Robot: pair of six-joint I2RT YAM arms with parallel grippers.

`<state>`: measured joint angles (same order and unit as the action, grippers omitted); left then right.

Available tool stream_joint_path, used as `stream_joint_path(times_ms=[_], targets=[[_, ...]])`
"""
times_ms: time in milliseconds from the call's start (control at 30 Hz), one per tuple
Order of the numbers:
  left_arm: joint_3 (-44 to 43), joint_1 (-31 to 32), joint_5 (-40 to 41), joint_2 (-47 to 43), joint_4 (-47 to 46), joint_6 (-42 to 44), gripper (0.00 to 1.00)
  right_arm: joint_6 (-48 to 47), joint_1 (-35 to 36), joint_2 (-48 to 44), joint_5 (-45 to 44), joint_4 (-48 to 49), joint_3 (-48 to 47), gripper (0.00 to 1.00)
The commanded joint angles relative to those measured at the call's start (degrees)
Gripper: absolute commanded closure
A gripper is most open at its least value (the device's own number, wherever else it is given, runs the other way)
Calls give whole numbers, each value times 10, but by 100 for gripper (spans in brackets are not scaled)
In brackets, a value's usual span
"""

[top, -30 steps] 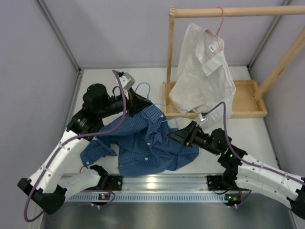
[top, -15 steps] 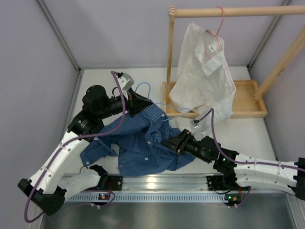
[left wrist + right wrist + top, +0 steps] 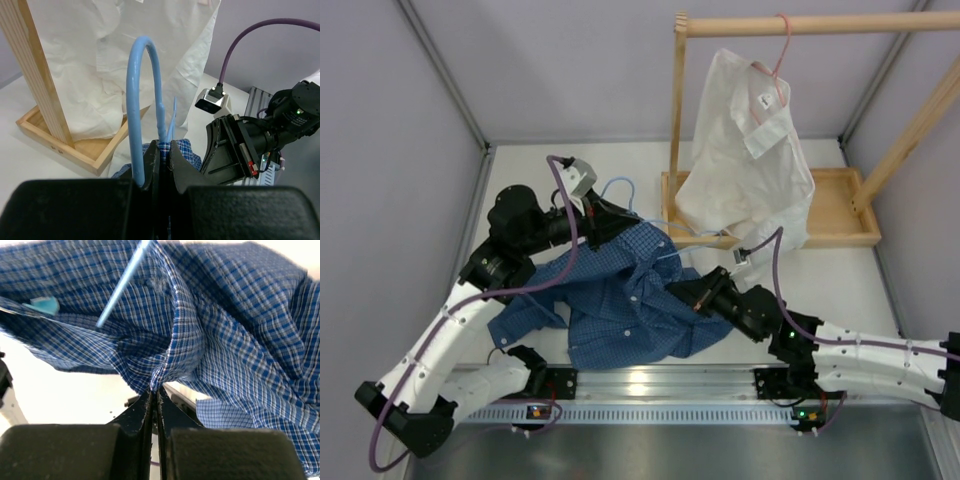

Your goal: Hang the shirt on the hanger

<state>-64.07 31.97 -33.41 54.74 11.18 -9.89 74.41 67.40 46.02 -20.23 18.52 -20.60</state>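
Observation:
The blue checked shirt (image 3: pixel 610 305) lies crumpled on the white table between the arms. My left gripper (image 3: pixel 608 216) is shut at its upper edge. In the left wrist view this gripper (image 3: pixel 164 146) pinches the neck of the light blue wire hanger (image 3: pixel 144 75) together with checked cloth, and the hook (image 3: pixel 621 187) curves up above the fingers. The hanger's wire (image 3: pixel 122 285) runs on under the cloth. My right gripper (image 3: pixel 682 292) is at the shirt's right side. There my right gripper (image 3: pixel 154 390) is shut on a raised fold of the shirt (image 3: pixel 240 325).
A white shirt (image 3: pixel 745 150) hangs from a pink hanger (image 3: pixel 782 45) on a wooden rack (image 3: pixel 677 110). The rack's tray base (image 3: pixel 840 215) sits at the back right, close behind my right arm. Grey walls enclose the table. A metal rail (image 3: pixel 650 385) runs along the near edge.
My right gripper has moved left into the shirt and shut on a fold of it. The left arm, still holding the hanger, has shifted slightly left and to the front.

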Motion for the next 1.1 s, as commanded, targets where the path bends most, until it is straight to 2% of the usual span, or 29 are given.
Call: stream_joint_path(times_ms=[0,67,200,500,833,1067], targets=[[-11,-1,4,-34,-17,8,100,-33,-36,-43,-31,-29,-4,100],[-10,-1,10,-45,-3,14,100,-50,-73,-60,14,-45,-1,100],[-4,-1,20,-71,31,21,100,-72,-202,-61,118,-59,-8,100],[0,-1,38,-135,111,39,100,-147,-312,-29,193,-71,-66,100],[-3,-1,131,-153,212,72,100,-257,-328,4,199,-101,-153,100],[-32,-1,133,-127,211,70,100,-293,-324,36,308,-83,-200,100]])
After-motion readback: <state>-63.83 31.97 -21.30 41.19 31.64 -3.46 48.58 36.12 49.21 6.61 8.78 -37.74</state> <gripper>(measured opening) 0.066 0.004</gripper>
